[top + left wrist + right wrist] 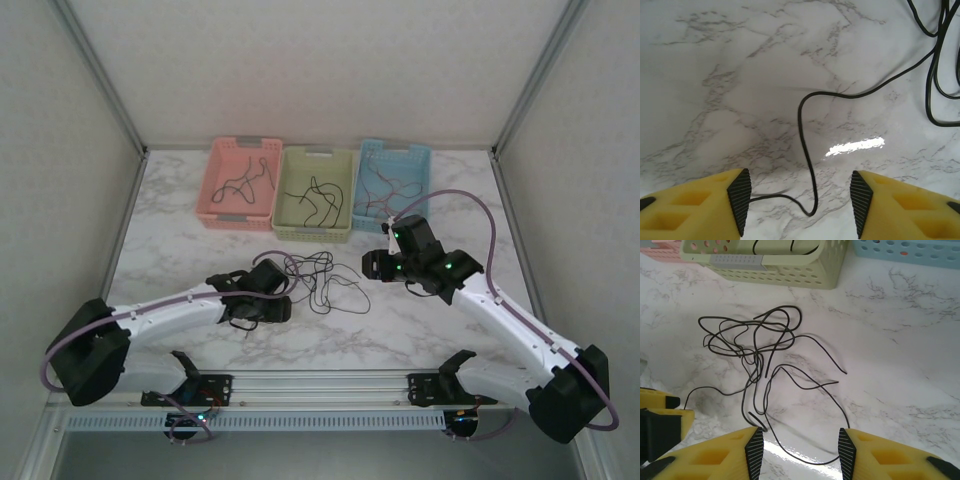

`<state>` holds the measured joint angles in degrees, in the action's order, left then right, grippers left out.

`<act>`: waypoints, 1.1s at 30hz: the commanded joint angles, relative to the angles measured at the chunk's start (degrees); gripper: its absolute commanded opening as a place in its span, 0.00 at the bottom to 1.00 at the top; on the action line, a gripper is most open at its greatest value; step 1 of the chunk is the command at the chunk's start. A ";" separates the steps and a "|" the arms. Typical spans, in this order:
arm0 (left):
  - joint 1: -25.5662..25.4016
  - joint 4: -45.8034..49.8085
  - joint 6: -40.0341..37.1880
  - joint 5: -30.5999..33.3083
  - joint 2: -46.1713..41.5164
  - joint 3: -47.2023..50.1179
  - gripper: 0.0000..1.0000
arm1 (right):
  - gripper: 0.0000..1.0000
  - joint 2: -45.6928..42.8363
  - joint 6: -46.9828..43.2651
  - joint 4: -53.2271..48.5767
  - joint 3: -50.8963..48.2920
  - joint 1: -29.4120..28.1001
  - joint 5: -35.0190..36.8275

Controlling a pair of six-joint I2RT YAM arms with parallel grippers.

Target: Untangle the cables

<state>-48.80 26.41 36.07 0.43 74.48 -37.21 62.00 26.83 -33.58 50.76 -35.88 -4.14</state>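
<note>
A white, grey-veined marble-patterned table (180, 240), smooth and glossy, sits between pale walls. Along its far edge three rectangular perforated plastic baskets stand side by side: a pink basket (245, 143) on the left; a pale green basket (312, 233) in the middle; a light blue basket (395, 146) on the right. Each holds thin wires curled loosely on its floor, dark in the pink and green baskets, reddish in the blue.

Just in front of the green basket, apart from it, a tangle of thin black cables (322, 277) lies flat on the bare marble between the two arms. Its far part is a knot of overlapping loops; its near part is looser strands and free ends.

The left gripper (800, 200), yellow with ribbed black pads (740, 197), hangs low at the tangle's left side with its jaws apart. One black strand curves through the gap, unpinched, up to the left pad's edge; whether it touches is unclear.

The right gripper (799, 445) hovers at the tangle's right side, jaws likewise apart and gripping nothing; loose strands lie on the marble beneath the gap.
</note>
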 commanded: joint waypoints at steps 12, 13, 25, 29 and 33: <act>-0.86 5.11 -2.13 1.53 -1.12 -4.54 0.01 | 0.46 -2.49 0.66 1.16 -2.08 -0.07 1.29; -0.86 7.19 -2.72 2.37 -2.81 -6.21 0.00 | 0.46 -2.49 0.52 1.24 -2.15 -0.14 1.25; -0.78 27.27 -11.23 3.31 -17.27 -37.86 0.00 | 0.46 -2.57 -7.01 6.66 1.21 -0.07 -5.34; -0.77 31.21 -14.35 1.30 -15.89 -50.65 0.00 | 0.48 -1.63 -10.41 11.88 2.71 -0.15 -10.88; -0.77 34.26 -16.87 0.03 -12.94 -61.45 0.00 | 0.51 -0.27 -14.20 17.90 4.38 -0.15 -20.12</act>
<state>-49.30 54.78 22.81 2.37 59.64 -93.32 60.97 17.04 -22.48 52.58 -35.88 -15.94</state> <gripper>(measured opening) 0.049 0.506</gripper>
